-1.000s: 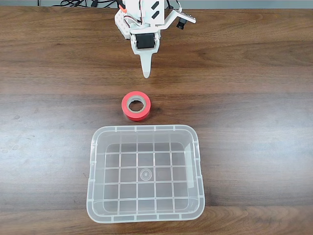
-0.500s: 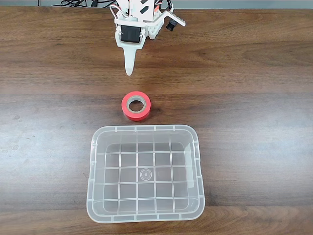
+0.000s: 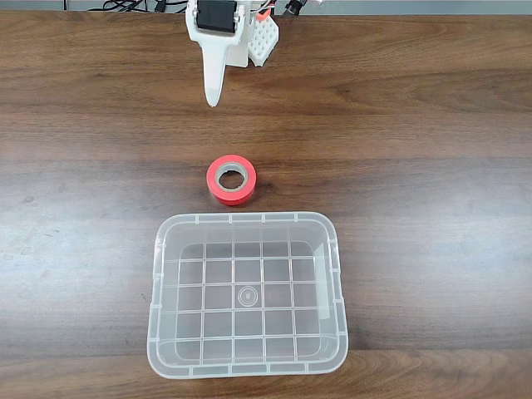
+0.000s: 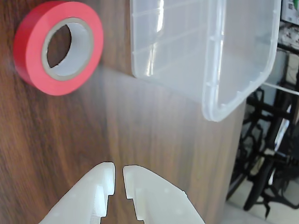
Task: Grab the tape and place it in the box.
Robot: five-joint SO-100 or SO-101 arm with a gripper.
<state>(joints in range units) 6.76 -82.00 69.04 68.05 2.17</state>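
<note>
The tape [image 3: 249, 186], a small red-orange roll with a grey-beige core, lies flat on the wooden table just beyond the far rim of the box [image 3: 158, 283], a clear plastic bin with a grid bottom and nothing in it. My white gripper [image 3: 214, 96] hangs over the table's far part, pointing toward the tape, about a hand's width behind it and slightly left. In the wrist view the gripper [image 4: 118, 175] has its two fingertips nearly touching, with nothing between them. The tape [image 4: 32, 70] sits at the upper left there and the box [image 4: 210, 74] at the upper right.
Bare wood table [image 3: 432, 166] lies all around the tape and box. Cables [image 3: 125, 5] run along the far edge behind the arm. Past the table edge in the wrist view, dark chair legs [image 4: 271, 154] stand on the floor.
The gripper has drawn back toward the table's far edge and shifted left in the fixed view. Tape and box have not moved.
</note>
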